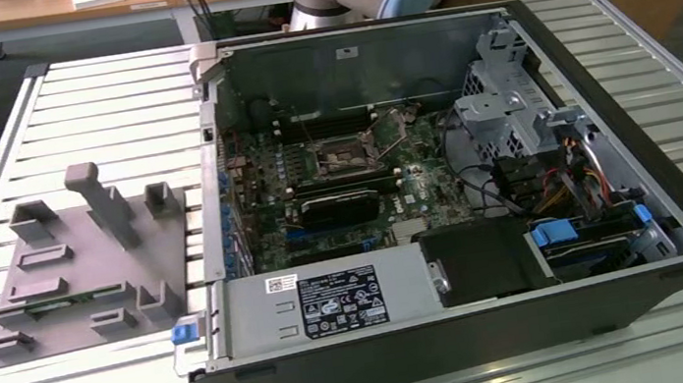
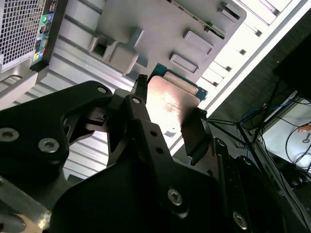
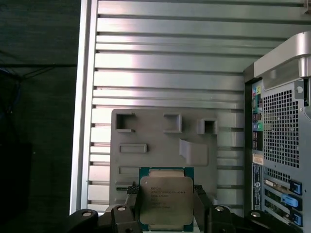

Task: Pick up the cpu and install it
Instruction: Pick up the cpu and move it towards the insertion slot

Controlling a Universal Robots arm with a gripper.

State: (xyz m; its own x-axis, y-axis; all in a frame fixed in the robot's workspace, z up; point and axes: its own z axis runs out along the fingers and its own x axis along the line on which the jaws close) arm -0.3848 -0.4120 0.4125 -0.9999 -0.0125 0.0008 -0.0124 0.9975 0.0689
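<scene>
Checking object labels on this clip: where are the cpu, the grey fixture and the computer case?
cpu point(image 3: 166, 200): first wrist view, on its silvery metal top.
grey fixture point(image 1: 91, 274): exterior view, on its flat base plate.
computer case point(image 1: 467, 341): exterior view, on its black outer wall.

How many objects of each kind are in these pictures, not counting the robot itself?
cpu: 1
grey fixture: 1
computer case: 1
Total: 3
</scene>
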